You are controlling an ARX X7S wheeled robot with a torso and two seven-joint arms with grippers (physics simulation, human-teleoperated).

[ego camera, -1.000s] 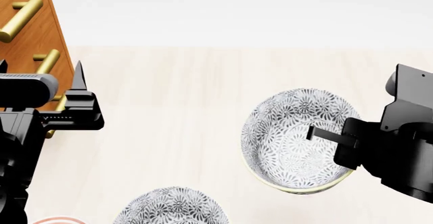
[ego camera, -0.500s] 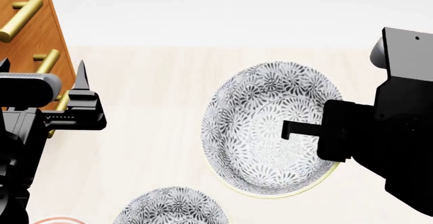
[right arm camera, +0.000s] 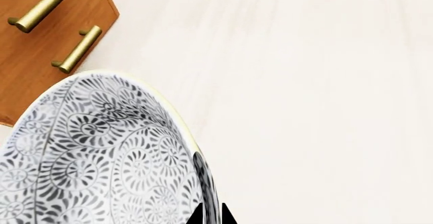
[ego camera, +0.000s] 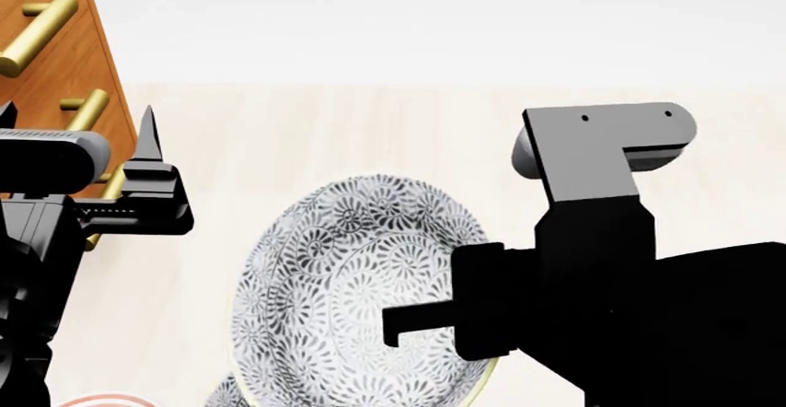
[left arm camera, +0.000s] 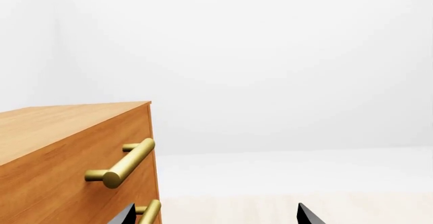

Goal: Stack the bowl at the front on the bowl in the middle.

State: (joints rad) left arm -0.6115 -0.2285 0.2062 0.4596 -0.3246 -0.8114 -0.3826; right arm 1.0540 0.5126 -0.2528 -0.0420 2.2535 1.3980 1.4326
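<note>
A white bowl with a grey floral pattern [ego camera: 344,287] hangs tilted above the pale table, its inside turned toward the head camera. My right gripper [ego camera: 393,324] is shut on its rim, one finger inside; the right wrist view shows the same bowl [right arm camera: 88,158] with the gripper [right arm camera: 210,218] pinching its edge. Beneath the held bowl, at the head view's lower edge, only a sliver of a second patterned bowl [ego camera: 221,394] shows. My left gripper [ego camera: 76,123] stands open and empty at the left, by the cabinet; it shows as [left arm camera: 216,218] in its wrist view.
A wooden drawer cabinet [ego camera: 62,66] with brass handles [ego camera: 37,34] stands at the table's left; it also shows as cabinet [left arm camera: 68,148] and cabinet [right arm camera: 40,46]. A red-rimmed object [ego camera: 105,400] peeks in at the lower left. Bare pale tabletop [ego camera: 368,140] lies beyond the bowls.
My right arm has carried the bowl leftward and nearer, now over the second bowl, which is mostly covered. The bowl looks larger. The left arm has not moved.
</note>
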